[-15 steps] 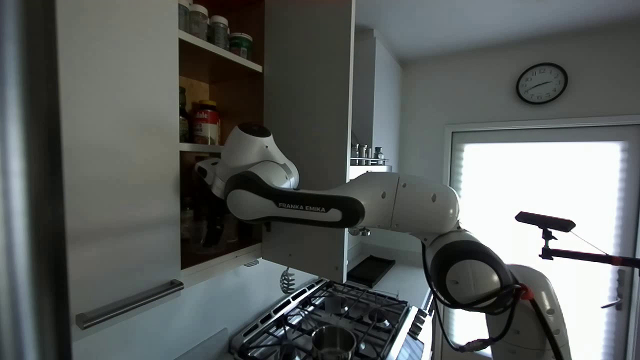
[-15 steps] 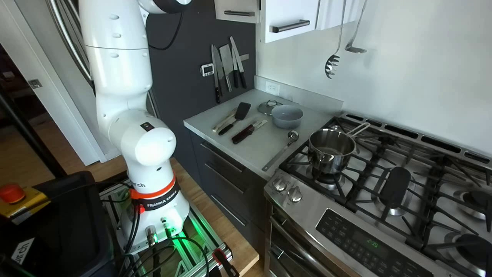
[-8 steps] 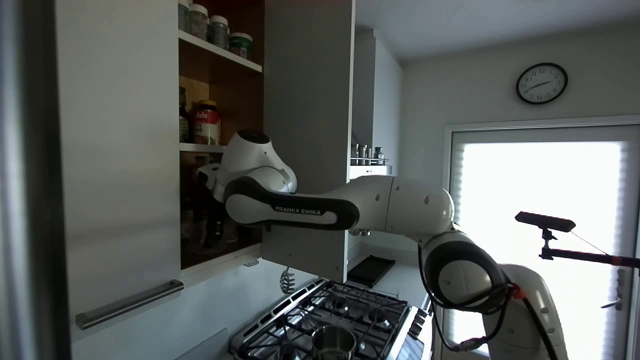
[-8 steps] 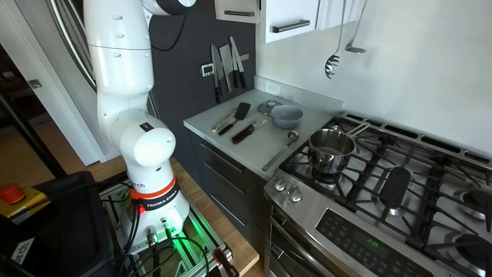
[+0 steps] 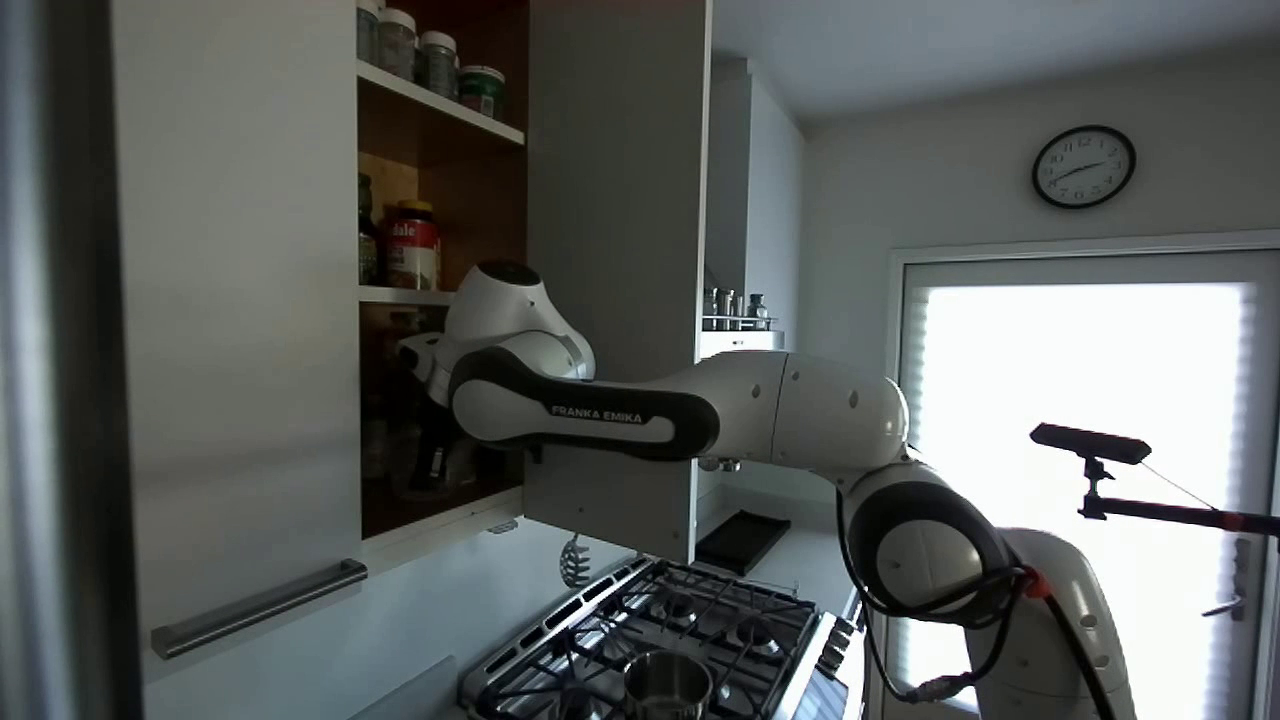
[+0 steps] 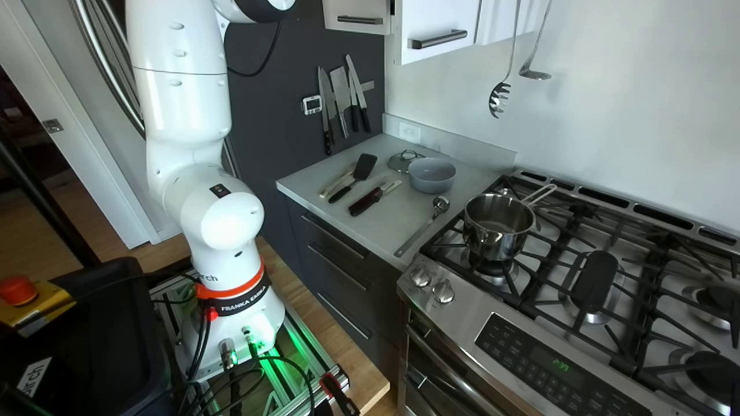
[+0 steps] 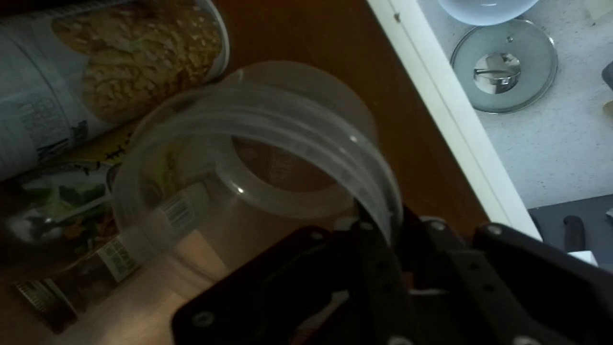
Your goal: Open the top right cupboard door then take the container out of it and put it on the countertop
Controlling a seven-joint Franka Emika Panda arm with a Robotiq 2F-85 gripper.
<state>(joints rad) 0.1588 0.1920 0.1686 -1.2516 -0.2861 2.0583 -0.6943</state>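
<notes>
The top right cupboard door (image 5: pixel 615 200) stands swung open; its outer face (image 6: pixel 433 17) with the bar handle shows in another exterior view. Inside the cupboard, the container (image 7: pixel 297 112) is a clear round plastic tub with a ridged, open rim, tilted across the wrist view. My gripper (image 7: pixel 388 215) is shut on its wall near the rim, one finger inside and one outside. In an exterior view my gripper (image 5: pixel 435 468) sits in the dark lower compartment, where the tub is hard to make out. The countertop (image 6: pixel 393 228) lies left of the hob.
Close to the tub lie a can (image 7: pixel 143 57) and a dark jar (image 7: pixel 62 206). The cupboard's white front edge (image 7: pixel 455 115) runs beside my gripper. Above is a shelf (image 5: pixel 400 295) with jars. On the countertop are a bowl (image 6: pixel 432 175), a lid and utensils; a pot (image 6: pixel 498 225) stands on the hob.
My arm has lowered slightly and drawn back a little, then nearly stopped. The fingers inside the cupboard have come together on the tub's wall. The open door has shifted a touch.
</notes>
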